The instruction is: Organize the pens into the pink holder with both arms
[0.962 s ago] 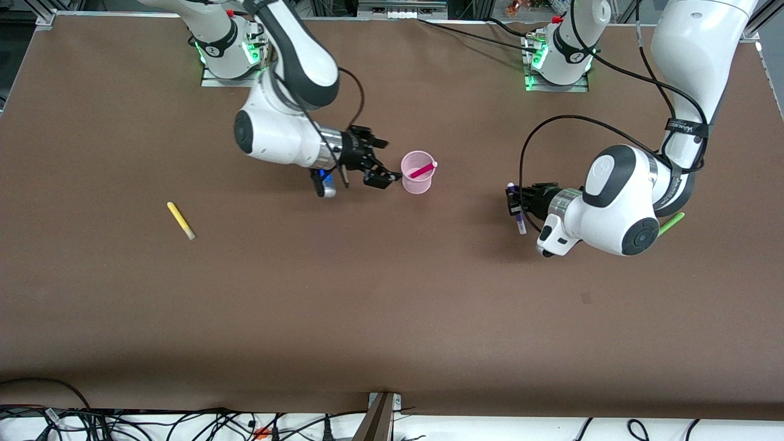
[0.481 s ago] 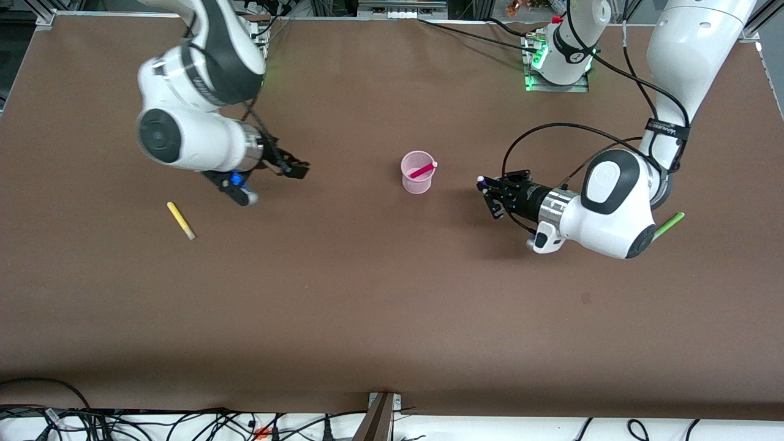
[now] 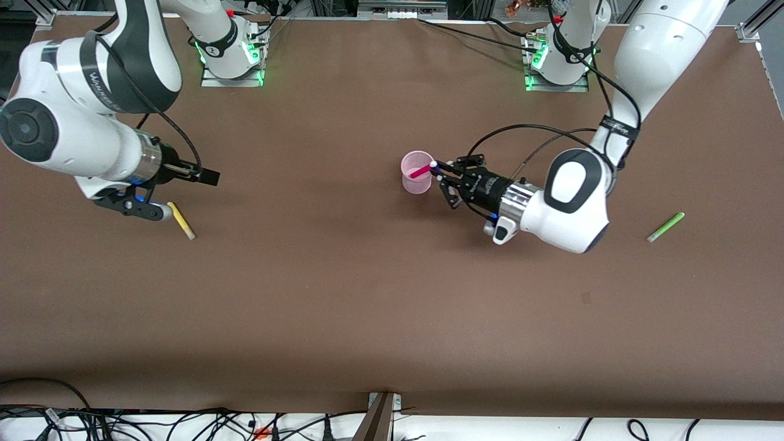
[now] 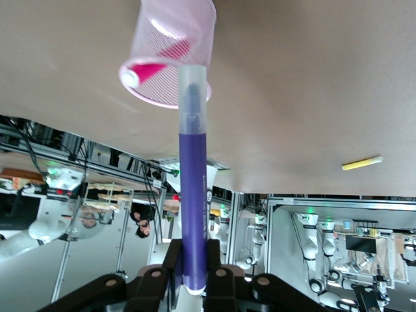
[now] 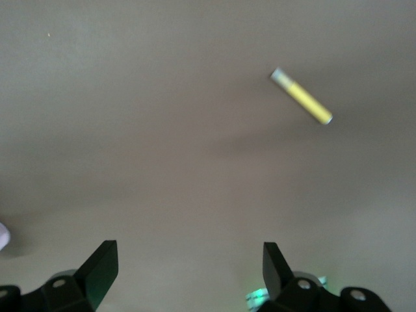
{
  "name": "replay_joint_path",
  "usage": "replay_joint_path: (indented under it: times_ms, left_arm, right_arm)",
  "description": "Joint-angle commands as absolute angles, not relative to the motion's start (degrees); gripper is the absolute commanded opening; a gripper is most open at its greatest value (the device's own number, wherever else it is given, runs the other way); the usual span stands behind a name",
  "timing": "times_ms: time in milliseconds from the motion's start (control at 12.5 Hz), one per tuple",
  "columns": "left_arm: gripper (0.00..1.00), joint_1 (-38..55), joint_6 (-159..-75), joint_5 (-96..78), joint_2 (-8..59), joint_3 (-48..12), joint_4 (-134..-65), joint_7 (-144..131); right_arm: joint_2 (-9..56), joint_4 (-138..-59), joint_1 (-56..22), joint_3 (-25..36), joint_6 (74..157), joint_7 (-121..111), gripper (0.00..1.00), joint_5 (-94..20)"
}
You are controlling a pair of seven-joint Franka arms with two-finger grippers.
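The pink holder (image 3: 418, 177) stands mid-table with the magenta pen (image 3: 420, 172) leaning inside it. My left gripper (image 3: 443, 177) is right beside the holder on the left arm's side, shut on the dark purple pen (image 3: 435, 166). The left wrist view shows that purple pen (image 4: 194, 195) pointing at the holder's rim (image 4: 170, 97), its clear end reaching the rim. My right gripper (image 3: 207, 176) is still moving, open and holding nothing, close to the yellow pen (image 3: 181, 220). In the right wrist view the yellow pen (image 5: 302, 97) lies ahead of the wide-apart fingers (image 5: 101, 266). The lime green pen (image 3: 666, 226) lies toward the left arm's end.
Both arm bases (image 3: 231, 55) stand along the table edge farthest from the front camera. Cables (image 3: 184, 422) hang below the edge nearest to that camera. Bare brown tabletop (image 3: 367, 294) fills the half nearer that camera.
My right arm swung away from the holder toward its own end, and is still moving, near the yellow pen. My left arm carried the purple pen across to the holder's rim.
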State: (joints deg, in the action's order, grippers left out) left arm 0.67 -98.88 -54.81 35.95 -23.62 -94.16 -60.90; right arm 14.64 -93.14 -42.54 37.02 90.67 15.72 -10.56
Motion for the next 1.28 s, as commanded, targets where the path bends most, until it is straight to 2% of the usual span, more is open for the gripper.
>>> replay_joint_path:
  times_ms: [0,241,802,962,1203]
  left_arm:
    - [0.0,6.04,-106.06,-57.3,36.56,-23.38,-95.53,-64.32]
    - [0.0,7.73,-108.02,-57.3,36.56,-23.38,-96.85,-64.51]
    - [0.0,7.82,-107.49,-57.39,34.72,-25.92,-101.16,-64.51]
    - [0.0,7.82,-108.01,-57.31,34.72,-26.72,-101.77,-64.51]
    - [0.0,7.74,-108.11,-56.61,36.38,-26.46,-101.78,-63.46]
  right_arm:
    - [15.73,-91.67,-41.84,40.59,92.98,5.14,0.99,-9.49]
    - [15.82,-91.67,-39.9,40.87,97.72,-0.69,0.99,-9.14]
    - [16.0,-90.26,-36.85,39.3,98.96,-2.47,0.99,-9.32]
    - [15.73,-88.08,-26.61,28.71,98.79,-2.63,0.99,-8.44]
    - [15.47,-84.82,-5.86,6.31,98.35,-2.29,0.99,-3.18]
